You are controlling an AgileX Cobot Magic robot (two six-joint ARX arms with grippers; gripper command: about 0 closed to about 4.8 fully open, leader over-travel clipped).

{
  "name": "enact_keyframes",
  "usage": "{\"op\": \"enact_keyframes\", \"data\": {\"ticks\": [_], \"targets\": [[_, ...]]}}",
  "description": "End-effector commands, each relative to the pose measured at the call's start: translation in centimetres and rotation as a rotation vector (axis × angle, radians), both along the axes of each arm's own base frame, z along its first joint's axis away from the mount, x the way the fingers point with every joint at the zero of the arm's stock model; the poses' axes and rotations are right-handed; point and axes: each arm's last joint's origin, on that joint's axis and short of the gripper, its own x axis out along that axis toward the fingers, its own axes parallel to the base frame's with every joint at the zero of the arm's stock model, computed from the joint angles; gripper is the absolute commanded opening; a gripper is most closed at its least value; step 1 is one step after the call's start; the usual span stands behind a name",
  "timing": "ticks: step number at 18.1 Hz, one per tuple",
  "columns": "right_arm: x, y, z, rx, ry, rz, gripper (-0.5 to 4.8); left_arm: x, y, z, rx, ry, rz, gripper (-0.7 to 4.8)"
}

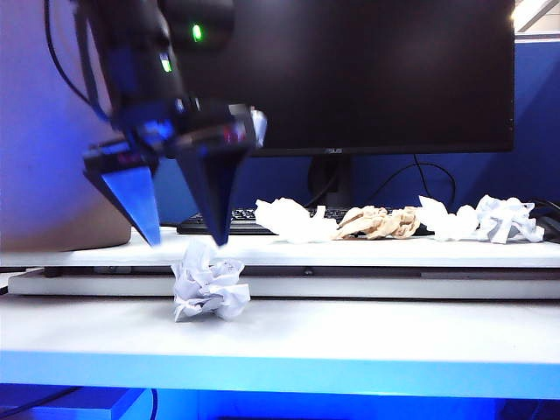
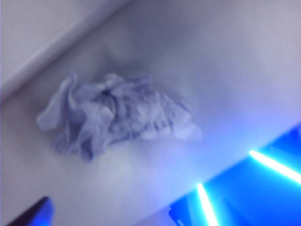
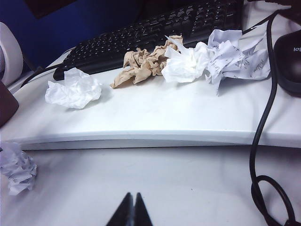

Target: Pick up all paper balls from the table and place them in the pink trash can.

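My left gripper (image 1: 185, 238) hangs open, fingers pointing down, just above a white paper ball (image 1: 207, 285) on the table (image 1: 367, 328). The blurred left wrist view shows that ball (image 2: 117, 117) below me, with one dark fingertip (image 2: 29, 214) at the frame's edge. On the raised platform (image 1: 394, 254) lie a white paper ball (image 1: 293, 220), a tan one (image 1: 380, 223) and two more white ones (image 1: 446, 222) (image 1: 508, 219). The pink trash can (image 1: 52, 157) stands at the far left. My right gripper (image 3: 132, 196) is shut and empty over the bare table, short of the platform balls (image 3: 74, 88).
A black monitor (image 1: 367, 70) and keyboard (image 1: 249, 219) stand behind the balls on the platform. In the right wrist view a black cable (image 3: 263, 136) loops down off the platform beside a dark object (image 3: 289, 59). The table's front edge (image 1: 280, 363) is close.
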Motion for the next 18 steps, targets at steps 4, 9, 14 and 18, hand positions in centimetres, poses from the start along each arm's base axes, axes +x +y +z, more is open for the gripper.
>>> {"op": "enact_keyframes", "data": {"ticks": [4,9,14,18], "targets": [[0.0,0.0,0.0,-0.026,-0.025,0.002,-0.01,1.7,-1.4,-2.3,-0.034,-0.028,0.031,4.75],[0.0,0.0,0.0,-0.029,-0.027,0.002,-0.01,2.7,-2.0,-3.1,-0.058,-0.081,0.047,4.45],[0.1,-0.1,0.2,-0.046,-0.051,-0.016,-0.01,2.9,-2.1,-3.8,-0.048,-0.075,0.035,-0.06],[0.1,-0.1,0.3,-0.046,-0.061,-0.020,-0.01,2.4,-2.0,-2.4,-0.107,-0.069,0.017,-0.06]]}}
